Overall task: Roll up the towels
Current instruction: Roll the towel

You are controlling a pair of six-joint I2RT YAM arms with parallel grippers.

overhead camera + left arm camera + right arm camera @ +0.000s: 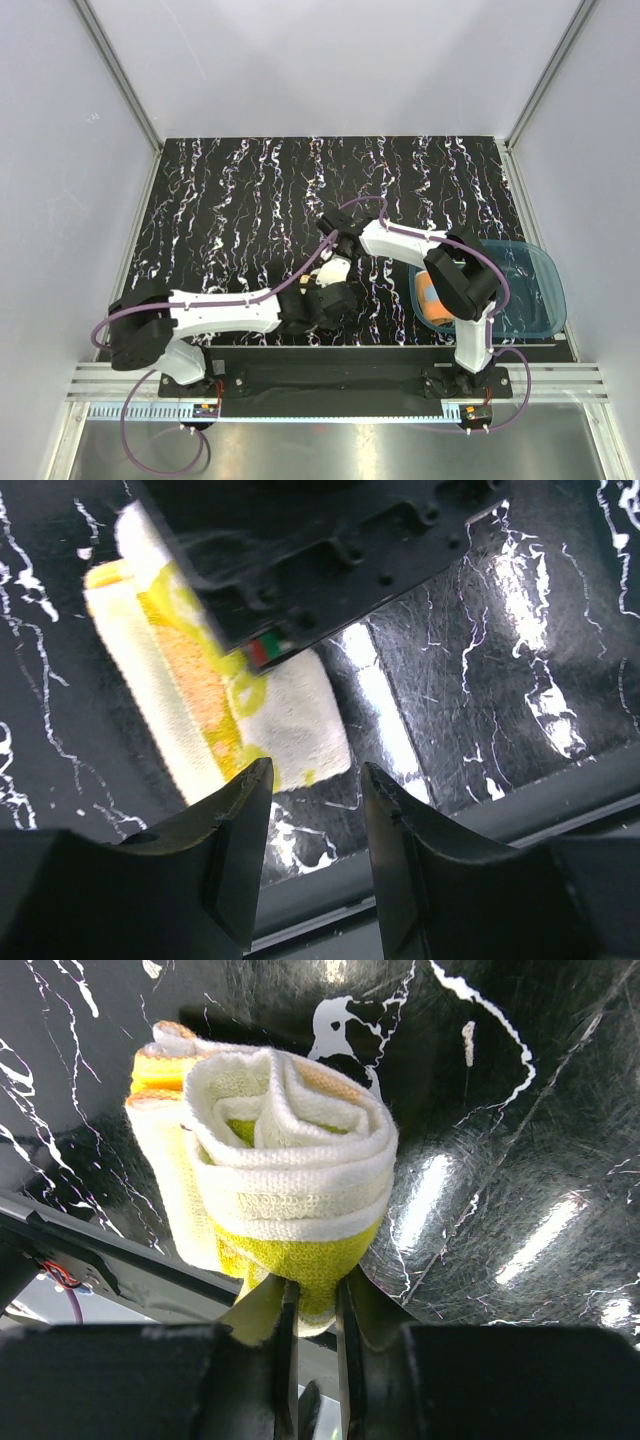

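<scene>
Pinching the rolled yellow towel (290, 1180), the right gripper (315, 1298) is best turning evenly, I'd say; the left gripper (317, 785) is hovering released.

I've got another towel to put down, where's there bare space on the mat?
Bare: the far half of the mat, up to the back wall, and its left side beyond the left arm. Crowded: near centre, where the left gripper and right gripper meet at the yellow towel, and the right edge, where the blue tray holds the orange towel.
</scene>
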